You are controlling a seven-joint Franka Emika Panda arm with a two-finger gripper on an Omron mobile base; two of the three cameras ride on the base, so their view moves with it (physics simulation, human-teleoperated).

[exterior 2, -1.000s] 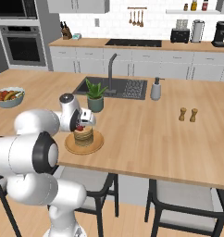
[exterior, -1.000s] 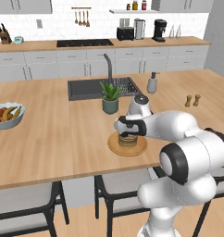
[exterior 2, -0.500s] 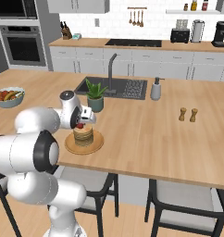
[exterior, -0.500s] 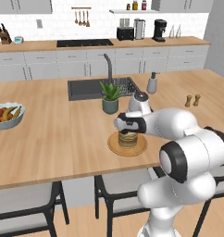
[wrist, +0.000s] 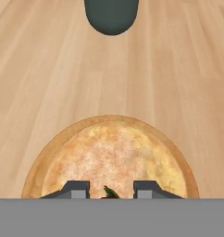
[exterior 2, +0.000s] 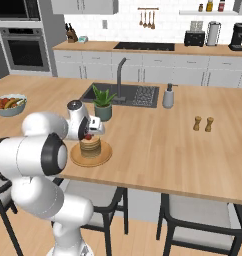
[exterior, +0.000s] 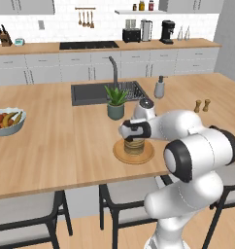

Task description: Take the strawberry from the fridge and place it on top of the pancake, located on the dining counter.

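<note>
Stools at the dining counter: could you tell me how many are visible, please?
3 in each base view: in the left base view, one at lower left, one just left of the robot's body and one partly visible at the right edge. More may hide behind the robot or beyond the frame.

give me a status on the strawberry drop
Gripper shut on strawberry, directly above pancake. Berry not yet released onto stack. Potted plant close behind on dining counter, nothing blocking.

Matt light wood dining counter (exterior: 66,146), wooden plate (wrist: 35,173) under the mottled, rough-looking pancake (wrist: 115,159).
</note>
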